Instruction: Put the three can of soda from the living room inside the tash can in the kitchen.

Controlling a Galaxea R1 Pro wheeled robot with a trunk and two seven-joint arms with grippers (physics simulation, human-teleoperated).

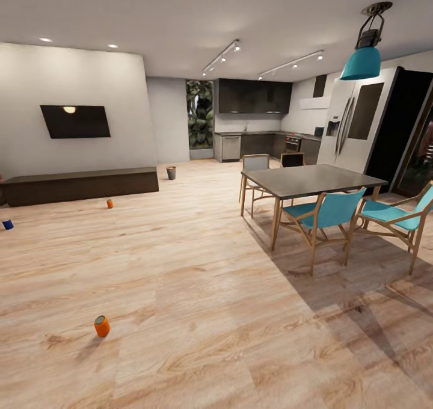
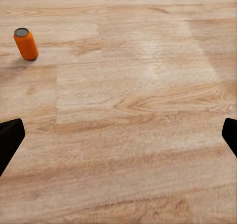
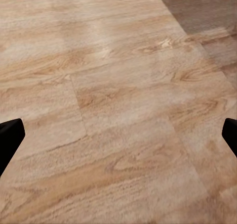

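1. The nearest orange can [image 1: 101,326] stands upright on the wooden floor [image 1: 198,289] at the lower left of your head view, alone, with its pale top turned a little toward you. In the left wrist view the same orange can [image 2: 25,44] stands on the planks, well ahead of the fingers and off to one side.
2. A second orange can [image 1: 109,204] stands much further away on the floor, just in front of the long dark TV cabinet [image 1: 78,185].
3. The dark blue can [image 1: 7,224] is on the floor at the far left edge of your head view, near the left end of that cabinet.
4. The small trash can [image 1: 171,172] stands on the floor beside the right end of the cabinet, at the wall corner where the kitchen [image 1: 252,135] begins behind it.
5. Your left gripper [image 2: 118,140] has its jaws released: the two black fingertips [image 2: 10,140] sit at opposite edges of the left wrist view, with bare floor between them and nothing held.
6. Your right gripper [image 3: 118,140] is the same, jaws spread wide over bare planks, and its fingertips [image 3: 10,140] touch nothing.
7. On the right side of the head view, a dining table [image 1: 307,180] stands with teal chairs [image 1: 325,213] around it, well apart from all three cans, under a teal hanging lamp [image 1: 362,60]. A black TV [image 1: 76,121] hangs on the wall above the cabinet.
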